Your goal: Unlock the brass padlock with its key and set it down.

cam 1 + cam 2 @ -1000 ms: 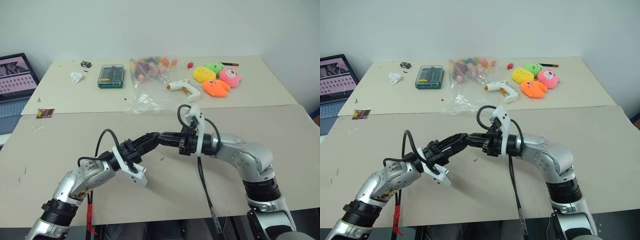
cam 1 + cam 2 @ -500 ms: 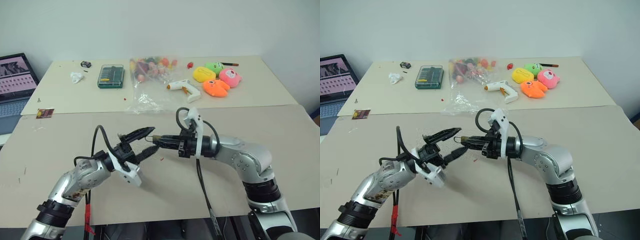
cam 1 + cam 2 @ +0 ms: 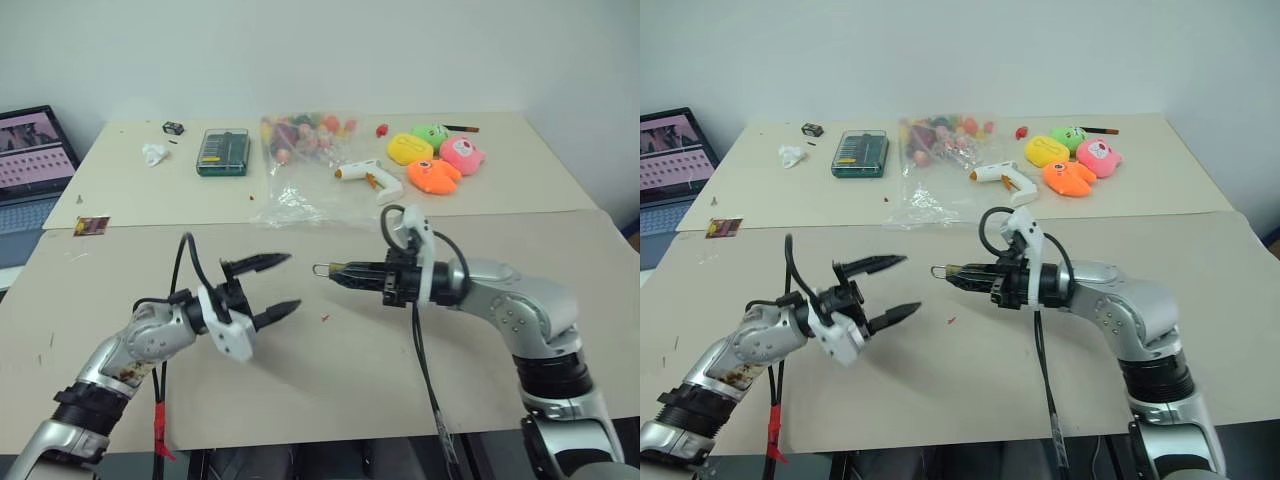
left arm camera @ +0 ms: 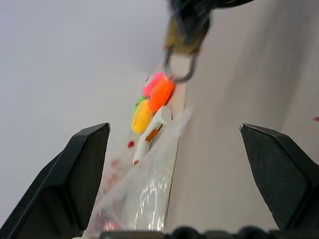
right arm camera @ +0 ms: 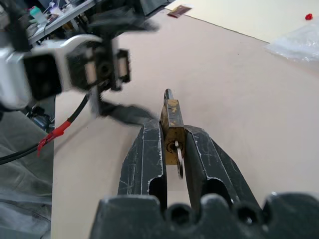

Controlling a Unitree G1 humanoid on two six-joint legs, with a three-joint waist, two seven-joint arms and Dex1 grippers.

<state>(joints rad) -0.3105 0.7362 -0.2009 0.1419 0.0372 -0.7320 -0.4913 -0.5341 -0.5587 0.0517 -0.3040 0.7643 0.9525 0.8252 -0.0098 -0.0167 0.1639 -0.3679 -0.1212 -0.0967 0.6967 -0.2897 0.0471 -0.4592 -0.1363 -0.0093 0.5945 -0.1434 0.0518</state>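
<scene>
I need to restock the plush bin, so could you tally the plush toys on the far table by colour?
Yellow plush: 1
Green plush: 1
Pink plush: 1
Orange plush: 1
Total: 4

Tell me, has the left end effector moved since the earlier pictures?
Yes. The left end effector has drawn back toward the robot's left, away from the brass padlock in the right end effector, judged against the green case, and now stands open.
</scene>
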